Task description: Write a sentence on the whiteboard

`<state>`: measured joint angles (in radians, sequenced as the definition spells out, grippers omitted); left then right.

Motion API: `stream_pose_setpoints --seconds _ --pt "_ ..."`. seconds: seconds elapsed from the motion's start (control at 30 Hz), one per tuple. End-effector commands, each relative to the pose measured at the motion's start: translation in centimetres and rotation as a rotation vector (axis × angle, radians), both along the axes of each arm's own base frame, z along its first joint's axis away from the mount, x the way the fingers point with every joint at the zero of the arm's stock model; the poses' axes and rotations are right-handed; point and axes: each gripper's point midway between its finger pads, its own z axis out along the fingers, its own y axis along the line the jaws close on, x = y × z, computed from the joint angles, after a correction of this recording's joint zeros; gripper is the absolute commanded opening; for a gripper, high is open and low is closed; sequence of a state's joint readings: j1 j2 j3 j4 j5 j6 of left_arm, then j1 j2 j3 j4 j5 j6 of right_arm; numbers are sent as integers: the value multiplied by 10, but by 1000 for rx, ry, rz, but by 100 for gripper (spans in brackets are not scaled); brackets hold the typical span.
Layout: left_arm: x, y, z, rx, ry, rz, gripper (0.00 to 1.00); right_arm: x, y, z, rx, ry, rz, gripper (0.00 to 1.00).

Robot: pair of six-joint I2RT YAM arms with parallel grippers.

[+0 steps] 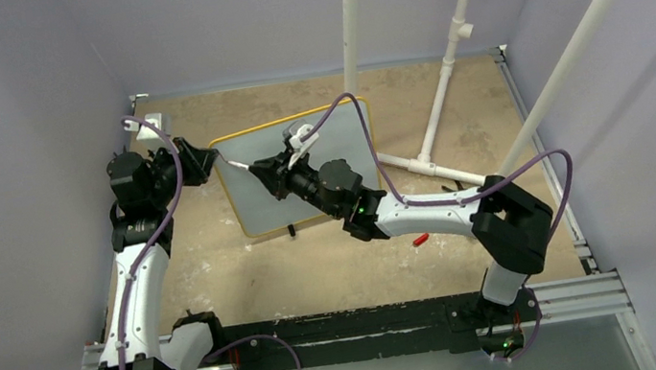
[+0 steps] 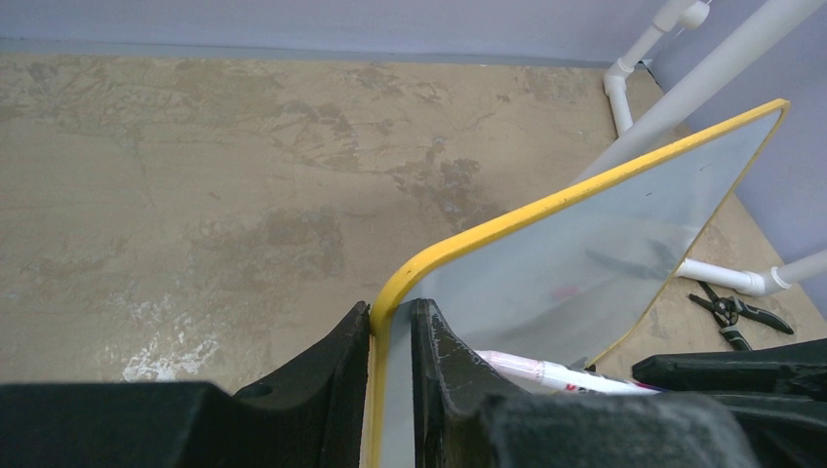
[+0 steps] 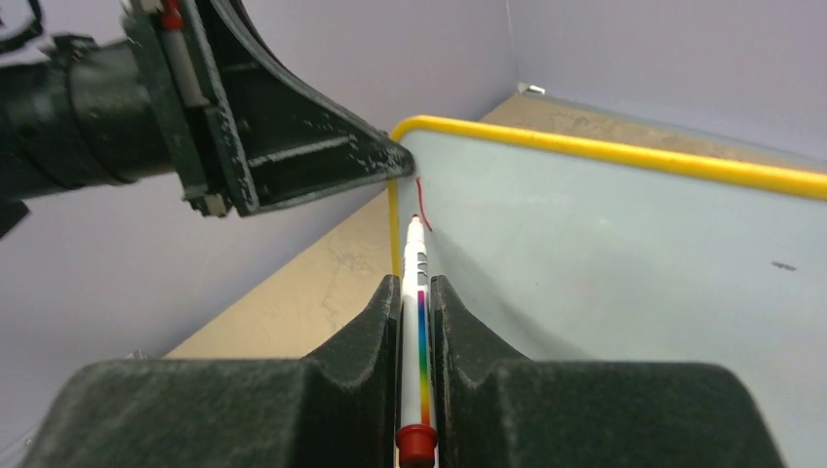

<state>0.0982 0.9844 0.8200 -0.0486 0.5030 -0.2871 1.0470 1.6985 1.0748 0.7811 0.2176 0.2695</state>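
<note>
The whiteboard, white with a yellow frame, stands tilted on the table. My left gripper is shut on its left edge; the left wrist view shows the frame pinched between both jaws. My right gripper is shut on a white marker with a rainbow stripe and red end. The marker tip touches the whiteboard near its top left corner, beside a short red stroke. The marker also shows in the left wrist view.
A red marker cap lies on the table by the right arm. White pipe stands rise at the back right. Black pliers lie by a pipe. A white camera sits on my left wrist.
</note>
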Motion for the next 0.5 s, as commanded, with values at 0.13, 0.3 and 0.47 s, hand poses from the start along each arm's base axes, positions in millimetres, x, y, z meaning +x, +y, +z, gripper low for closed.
stream_pose_setpoints --seconds 0.13,0.3,0.47 --pt "0 -5 4 -8 -25 -34 17 1 -15 55 116 -74 -42 0" --pt "0 -4 4 -8 -24 -34 16 7 -14 51 105 -67 -70 0" --pt "-1 -5 4 -9 -24 -37 15 9 -9 45 86 -58 -66 0"
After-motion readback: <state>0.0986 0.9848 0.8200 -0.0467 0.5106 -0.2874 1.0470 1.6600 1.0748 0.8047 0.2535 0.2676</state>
